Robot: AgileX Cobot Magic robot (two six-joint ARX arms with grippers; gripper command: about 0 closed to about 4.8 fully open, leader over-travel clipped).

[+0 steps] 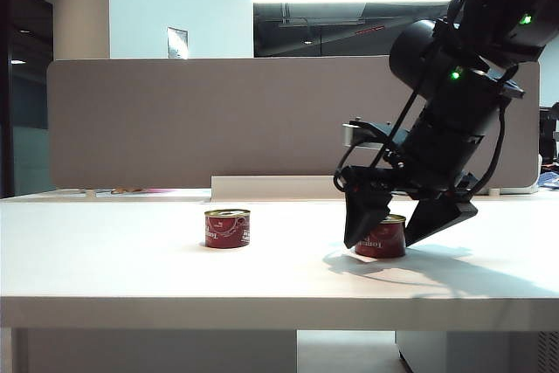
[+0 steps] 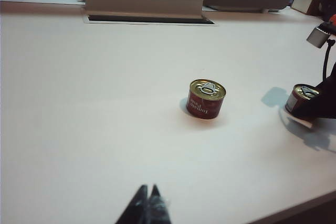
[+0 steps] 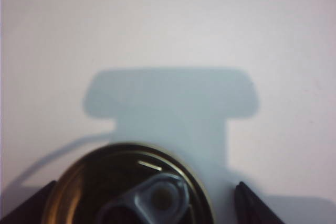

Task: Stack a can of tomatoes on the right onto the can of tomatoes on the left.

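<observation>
Two short red tomato cans with gold pull-tab lids stand on the white table (image 1: 131,268). The left can (image 1: 227,228) (image 2: 206,99) stands alone. The right can (image 1: 381,238) (image 2: 302,97) sits between the two black fingers of my right gripper (image 1: 383,240), which comes down on it from above at a tilt. In the right wrist view the can's lid (image 3: 131,187) lies between the fingertips (image 3: 254,205) with a gap on the right side only, so my right gripper (image 3: 146,183) is open around it. My left gripper (image 2: 148,190) is shut and empty, well short of both cans.
A grey partition (image 1: 201,120) runs along the back of the table, with a white cable-tray flap (image 2: 143,2) in front of it. A small box (image 2: 305,1) sits at the far right corner. The table's front edge (image 1: 262,312) is close to the cans.
</observation>
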